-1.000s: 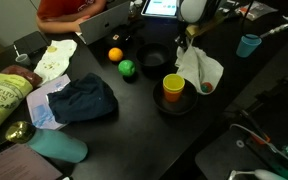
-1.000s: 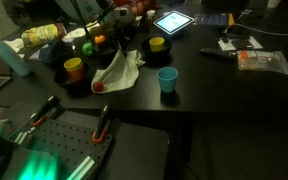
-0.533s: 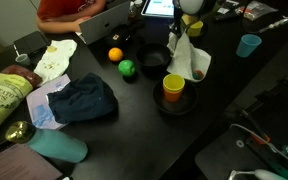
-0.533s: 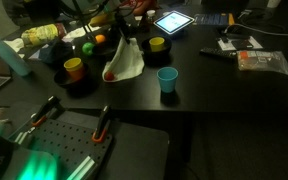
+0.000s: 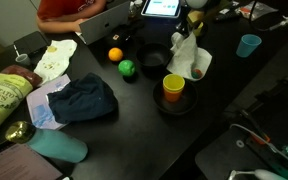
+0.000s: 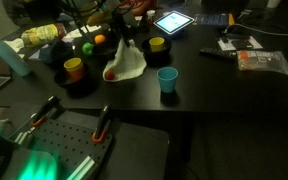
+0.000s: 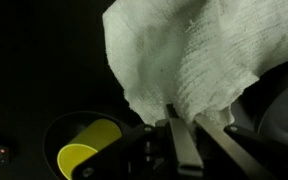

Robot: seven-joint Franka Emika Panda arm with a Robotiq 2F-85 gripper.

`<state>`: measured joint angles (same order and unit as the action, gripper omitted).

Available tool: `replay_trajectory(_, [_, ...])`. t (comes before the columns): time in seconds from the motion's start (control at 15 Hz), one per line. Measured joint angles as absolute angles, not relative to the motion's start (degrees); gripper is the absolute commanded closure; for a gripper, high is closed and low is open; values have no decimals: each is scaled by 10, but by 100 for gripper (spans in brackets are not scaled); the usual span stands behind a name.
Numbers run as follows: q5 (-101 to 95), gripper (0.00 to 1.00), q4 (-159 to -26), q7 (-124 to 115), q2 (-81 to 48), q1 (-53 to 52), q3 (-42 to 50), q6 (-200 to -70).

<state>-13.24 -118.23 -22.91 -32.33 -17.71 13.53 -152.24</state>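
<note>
Since 1 s ago the white towel (image 5: 189,58) has risen and drawn in. It then hung lower and spread wide, with a reddish spot at its hem; now it hangs higher and bunched. Against 0.5 s ago it has hardly shifted.

In an exterior view the gripper (image 5: 188,30) is clenched on the towel's top, just beyond the yellow cup (image 5: 174,87), which stands in a dark bowl (image 5: 162,105). The towel hangs right behind that cup, with its hem close to the black table (image 5: 144,130); I cannot tell whether it touches. A green ball (image 5: 127,68) and an orange (image 5: 115,54) lie left of the cup. A blue cup (image 5: 248,45) stands well apart to the cup's right, and a snack bag (image 5: 4,95) lies far to its left.

In an exterior view from another side, the towel (image 6: 124,65) hangs from the gripper (image 6: 121,38) just right of the same yellow cup (image 6: 74,68). The blue cup (image 6: 167,79) stands farther right.

In the wrist view the gripper (image 7: 172,115) pinches the towel (image 7: 199,60), with both fingers closed on its edge. The yellow cup (image 7: 82,157) sits below and to the left.

As I judge it, the pick-up is done: the towel is gripped and lifted. It has not been laid down anywhere.

Print on the snack bag is too small to read, and the lit tablet (image 5: 162,7) shows no legible text.
</note>
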Motion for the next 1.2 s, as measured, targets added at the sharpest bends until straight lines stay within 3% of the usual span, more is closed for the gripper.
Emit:
replay_trajectory(0.47, [-134,92,-1229,-238,-265,-175,123,-1450])
replay_trajectory(1.0, [-94,91,-1297,-239,-234,-142,46,-1381])
replay_trajectory(1.07, [-84,87,-1309,-239,-229,-142,37,-1377])
replay_trajectory(1.13, [-71,64,-1320,-239,-224,-141,28,-1374])
replay_trajectory(1.2, [-58,61,-1330,-239,-221,-140,20,-1373])
